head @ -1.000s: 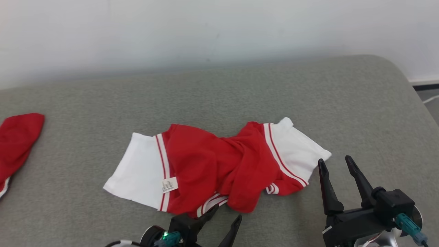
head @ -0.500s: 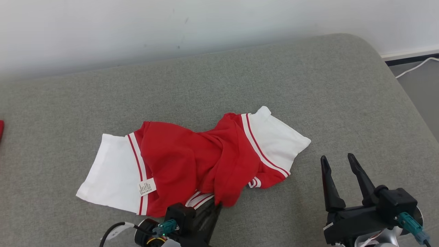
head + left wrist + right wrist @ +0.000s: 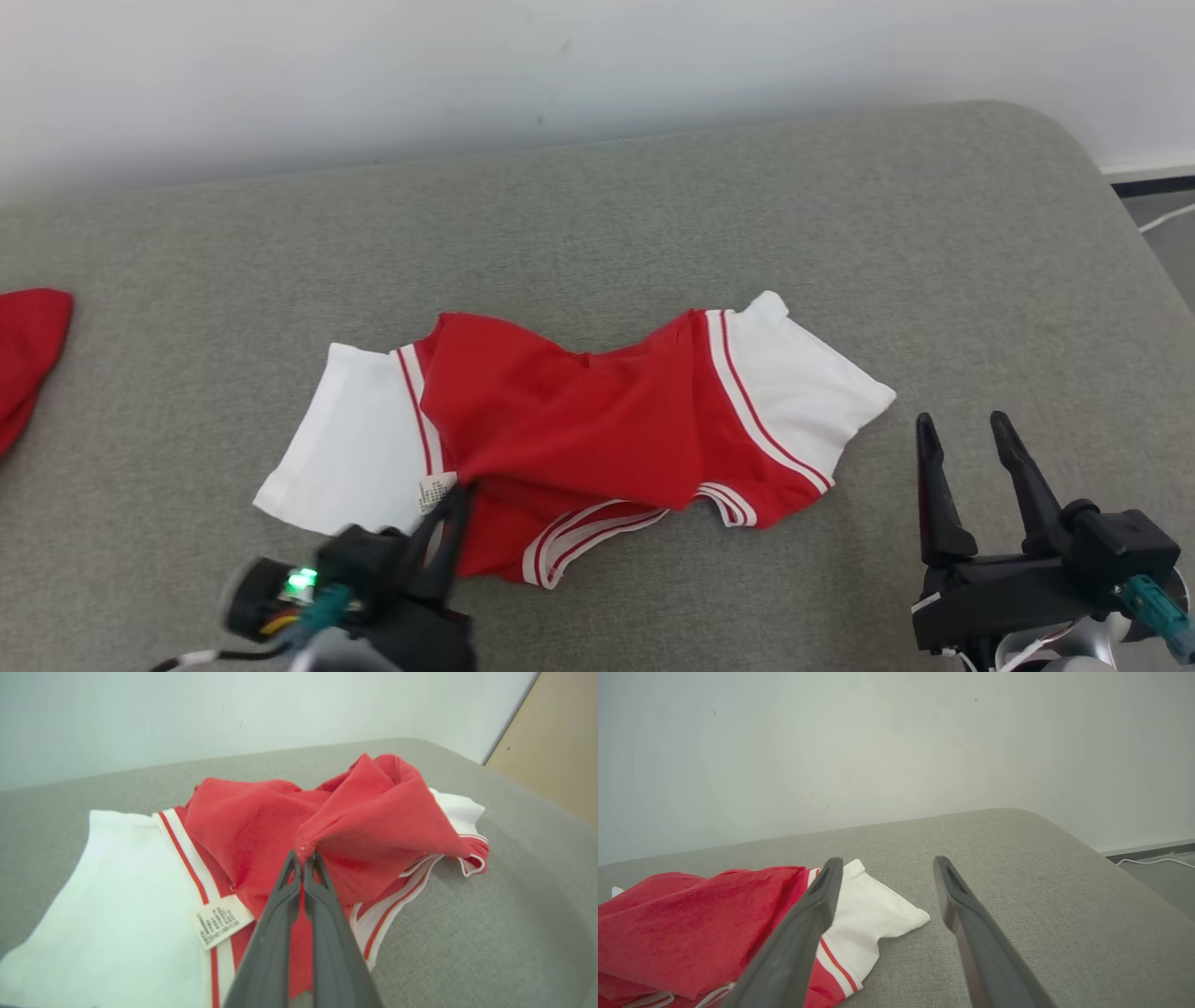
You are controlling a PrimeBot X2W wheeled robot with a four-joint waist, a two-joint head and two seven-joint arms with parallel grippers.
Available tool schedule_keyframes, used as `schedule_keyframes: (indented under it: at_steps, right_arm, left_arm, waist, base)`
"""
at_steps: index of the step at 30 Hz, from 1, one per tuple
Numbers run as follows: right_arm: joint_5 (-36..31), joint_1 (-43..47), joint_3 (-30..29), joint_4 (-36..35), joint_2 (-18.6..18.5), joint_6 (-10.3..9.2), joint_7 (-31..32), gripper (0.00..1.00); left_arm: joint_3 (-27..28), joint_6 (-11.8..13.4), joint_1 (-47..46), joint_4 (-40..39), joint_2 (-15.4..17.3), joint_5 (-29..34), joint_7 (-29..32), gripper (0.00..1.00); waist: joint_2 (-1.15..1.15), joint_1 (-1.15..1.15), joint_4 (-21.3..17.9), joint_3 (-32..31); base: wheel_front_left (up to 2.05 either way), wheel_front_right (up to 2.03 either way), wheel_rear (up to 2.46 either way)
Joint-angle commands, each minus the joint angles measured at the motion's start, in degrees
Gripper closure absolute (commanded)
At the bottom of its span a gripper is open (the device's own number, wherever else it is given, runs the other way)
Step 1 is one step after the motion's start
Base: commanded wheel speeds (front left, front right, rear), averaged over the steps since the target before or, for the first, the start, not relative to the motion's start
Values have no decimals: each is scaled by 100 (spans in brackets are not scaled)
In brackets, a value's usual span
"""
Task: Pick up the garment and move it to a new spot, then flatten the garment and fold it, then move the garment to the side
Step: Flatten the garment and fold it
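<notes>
The left gripper (image 3: pixel 455 499) stands at 7 o'clock in the head view, its fingers angled toward 1 o'clock. Its jaws are closed tight on a pinch of red fabric at the near edge of the garment (image 3: pixel 579 420); in the left wrist view that fold rises to a peak at the fingertips. The right gripper (image 3: pixel 962 429) sits at 4 o'clock with its fingers pointing to 12 o'clock, jaws spread wide and holding nothing, near but apart from the garment's white right panel. The garment lies at the centre of the worktop (image 3: pixel 840 233). It is soft knit with a crumpled red middle and flatter white panels at 9 and 3 o'clock, each bordered by red-and-white stripes. A white printed care label (image 3: pixel 434 490) lies beside the left fingertips. The worktop is grey woven fabric with a rounded corner at 2 o'clock. A second red cloth (image 3: pixel 28 364) lies at the 9 o'clock edge. A plain pale wall (image 3: pixel 560 75) stands behind.
</notes>
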Motion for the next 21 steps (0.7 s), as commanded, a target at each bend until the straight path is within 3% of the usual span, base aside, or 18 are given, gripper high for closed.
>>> schedule_keyframes:
  at_steps: [1,6,12,16,21]
  right_arm:
    - [-49,-7,-18,-4,-9,-4,-10,0]
    - [-66,-25,-115,-10,-7,-4,-8,0]
    - [-58,-40,-166,24,-4,-4,-14,0]
    - [-12,-49,-152,65,-27,-4,-12,0]
    - [67,-47,-195,129,-17,-4,-27,0]
  left_arm:
    - [81,49,85,-100,116,76,36,100]
    - [631,412,178,-1099,870,297,339,100]
    - [1277,725,106,-1852,1549,534,607,100]
    - [1443,814,314,-2121,1770,524,815,100]
    - [1440,994,880,-2061,1569,355,580,100]
  waist:
    - [0,-1,117,-28]
    - [0,-1,321,-65]
    - [0,-1,444,-99]
    - [0,-1,457,-103]
    - [0,-1,433,-66]
  base:
    - [0,0,0]
    - [0,0,0]
    - [0,0,0]
    - [0,0,0]
    - [0,0,0]
